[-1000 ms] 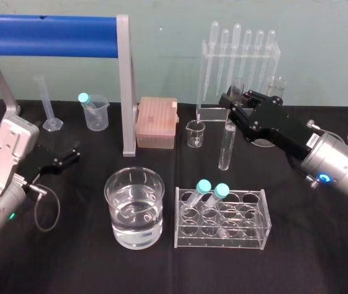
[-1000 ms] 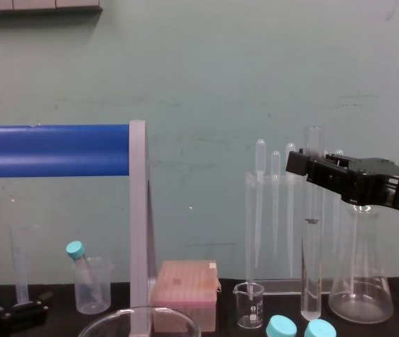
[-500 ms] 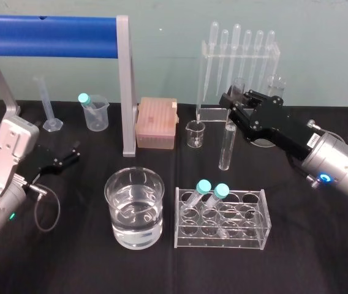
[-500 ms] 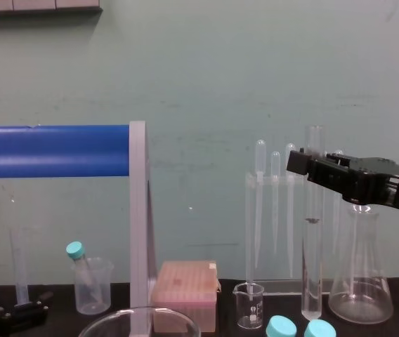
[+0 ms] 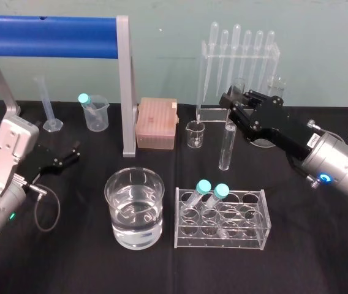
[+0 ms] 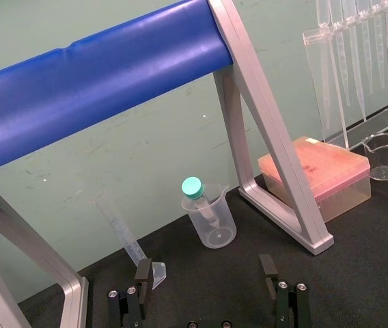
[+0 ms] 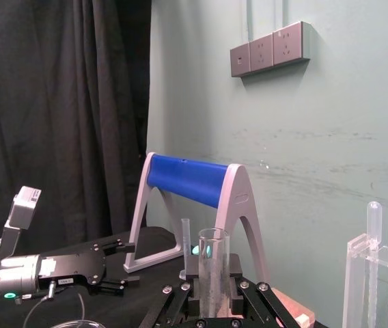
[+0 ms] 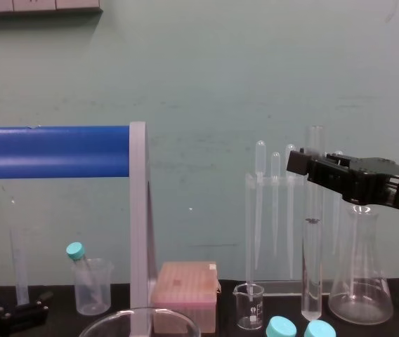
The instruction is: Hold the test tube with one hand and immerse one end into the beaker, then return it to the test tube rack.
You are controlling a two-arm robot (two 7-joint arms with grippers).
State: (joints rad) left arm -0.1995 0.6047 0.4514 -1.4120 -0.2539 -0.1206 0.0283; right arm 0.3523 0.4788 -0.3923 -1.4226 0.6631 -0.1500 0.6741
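Beaker [image 5: 134,208]: nearest, partly filled with clear liquid.
Test tube rack [image 5: 221,218]: just beside the beaker, on its right.
Left gripper [image 5: 73,152]: parked low at the left, fingers spread, empty.
Test tube [image 5: 226,146]: upright behind the rack, well apart from the beaker.
Right gripper [image 5: 231,103]: clamped near the test tube's top; rim above the fingers, long body hanging below.

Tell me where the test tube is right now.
Head view, right of centre: the test tube is upright in the right hand, beside the small glass beaker, behind the tube rack.
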